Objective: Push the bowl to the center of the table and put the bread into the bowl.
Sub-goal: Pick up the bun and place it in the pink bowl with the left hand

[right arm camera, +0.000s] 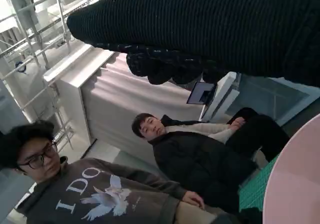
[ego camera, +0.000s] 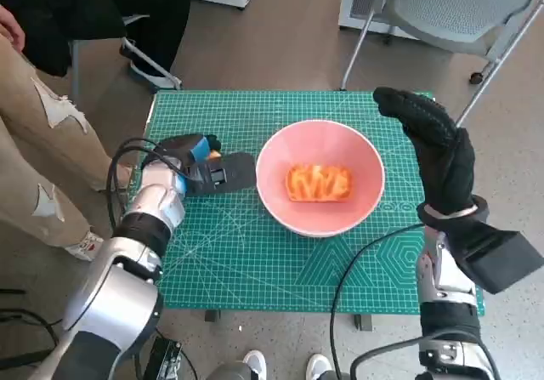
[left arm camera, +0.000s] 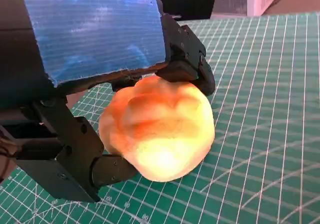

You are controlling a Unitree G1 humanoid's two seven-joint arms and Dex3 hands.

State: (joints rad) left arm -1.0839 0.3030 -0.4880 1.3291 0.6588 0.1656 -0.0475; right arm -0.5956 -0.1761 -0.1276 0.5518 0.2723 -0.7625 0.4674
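Pink bowl (ego camera: 320, 177) sits near the middle of the green cutting mat (ego camera: 255, 261), holding one bread piece (ego camera: 318, 182). Left hand (ego camera: 208, 169), just beside the bowl, grips a golden bread roll (left arm camera: 159, 129). Right hand (ego camera: 432, 146) is raised beside the bowl, fingers extended, holding nothing.

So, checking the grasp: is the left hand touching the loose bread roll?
Touching. The left wrist view shows the left hand closed round the bread roll.
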